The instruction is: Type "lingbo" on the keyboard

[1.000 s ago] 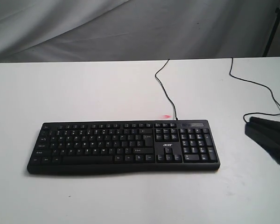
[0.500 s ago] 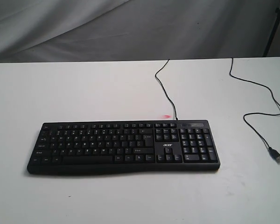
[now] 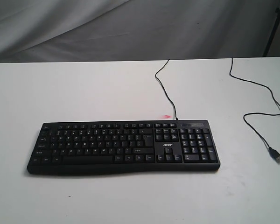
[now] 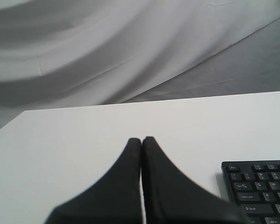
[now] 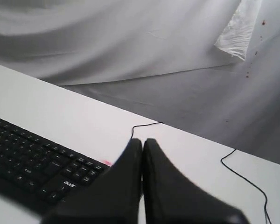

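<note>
The black keyboard (image 3: 123, 146) with white legends lies flat on the white table (image 3: 84, 93), number pad and "acer" logo at its right end. Neither gripper shows in the exterior view. In the left wrist view my left gripper (image 4: 141, 139) is shut and empty, off the keyboard's (image 4: 261, 186) left end. My right gripper (image 5: 143, 140) is also shut and empty in the right wrist view, raised beside the keyboard's (image 5: 32, 163) number-pad end.
The keyboard's thin black cable (image 3: 164, 91) runs from its back edge across the table to the far side, then loops along the right to a loose USB plug (image 3: 276, 155). A small pink mark (image 3: 166, 115) sits just behind the keyboard. Grey cloth hangs behind the table.
The right arm, seen at the right edge one second ago, has drawn out of the exterior view, uncovering the USB plug. The keyboard has not moved.
</note>
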`<control>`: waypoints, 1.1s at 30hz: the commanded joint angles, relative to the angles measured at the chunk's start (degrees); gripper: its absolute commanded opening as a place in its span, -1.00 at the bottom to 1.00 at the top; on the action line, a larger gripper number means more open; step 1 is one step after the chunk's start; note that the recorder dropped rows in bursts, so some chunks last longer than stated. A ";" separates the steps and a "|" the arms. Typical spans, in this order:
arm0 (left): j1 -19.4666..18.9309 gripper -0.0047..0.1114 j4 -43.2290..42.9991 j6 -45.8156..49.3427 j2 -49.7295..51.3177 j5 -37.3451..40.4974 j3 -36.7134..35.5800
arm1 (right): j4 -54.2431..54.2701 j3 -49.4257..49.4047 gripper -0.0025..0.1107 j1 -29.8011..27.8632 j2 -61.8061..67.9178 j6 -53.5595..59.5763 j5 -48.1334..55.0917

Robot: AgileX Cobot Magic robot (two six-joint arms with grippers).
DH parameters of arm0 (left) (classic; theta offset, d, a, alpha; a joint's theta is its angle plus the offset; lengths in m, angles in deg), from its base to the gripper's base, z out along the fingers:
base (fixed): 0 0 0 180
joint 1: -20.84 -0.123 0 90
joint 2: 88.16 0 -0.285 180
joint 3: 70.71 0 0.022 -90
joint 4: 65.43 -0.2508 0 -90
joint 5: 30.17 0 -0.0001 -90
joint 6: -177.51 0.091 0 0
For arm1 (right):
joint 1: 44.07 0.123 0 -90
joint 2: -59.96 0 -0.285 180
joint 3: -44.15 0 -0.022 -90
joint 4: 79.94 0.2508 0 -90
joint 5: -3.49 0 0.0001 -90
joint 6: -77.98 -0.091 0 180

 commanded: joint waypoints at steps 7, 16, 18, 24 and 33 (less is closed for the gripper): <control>0.22 -0.91 0.03 -0.16 0.18 -0.25 -0.29 | -5.33 -2.35 -0.96 -0.45 -0.26 -8.03 -1.47; 0.22 -0.91 0.03 -0.16 0.18 -0.25 -0.29 | -6.45 -2.35 -0.96 -0.45 -0.26 -9.15 1.86; 0.22 -0.91 0.03 -0.16 0.18 -0.25 -0.29 | -7.67 -2.35 -0.96 -0.45 -0.26 -10.47 3.10; 0.22 -0.91 0.03 -0.16 0.18 -0.25 -0.29 | -9.88 -2.35 -0.96 -0.45 -0.26 -10.93 6.07; 0.22 -0.91 0.03 -0.16 0.18 -0.25 -0.29 | -9.67 -2.35 -0.96 -0.45 -0.26 -10.93 8.39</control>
